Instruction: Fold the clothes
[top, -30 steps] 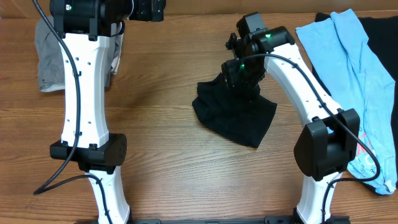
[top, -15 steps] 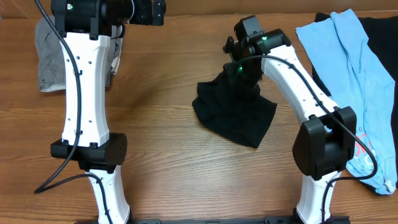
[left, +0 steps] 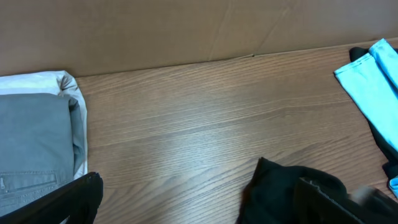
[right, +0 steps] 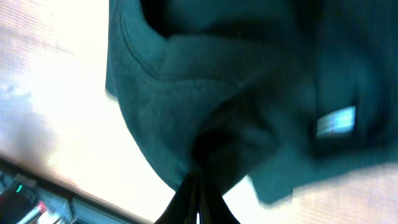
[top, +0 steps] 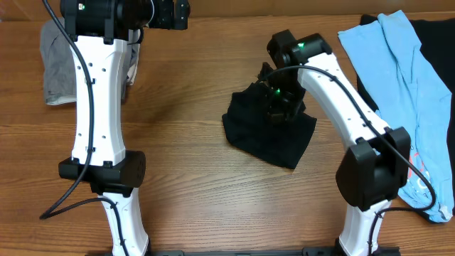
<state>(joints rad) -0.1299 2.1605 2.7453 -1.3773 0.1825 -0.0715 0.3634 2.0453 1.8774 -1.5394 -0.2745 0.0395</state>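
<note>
A black T-shirt lies crumpled at the table's middle. My right gripper is held well above the table, over its far part. In the right wrist view the jaws are together, and my right gripper is shut on a pinch of the black T-shirt; a small white tag shows to the right. My left gripper hovers at the far left, open and holding nothing. Its fingers stand wide apart. A light blue tee lies at the right, over another black garment.
Grey trousers rest on something white at the far left, seen close in the left wrist view as grey trousers. A brown cardboard wall runs along the table's back edge. The blue tee's end reaches toward the front right.
My right gripper has shut on the black T-shirt and moved a little toward the front. The shirt's far part has bunched up under it. The left arm has stayed still.
</note>
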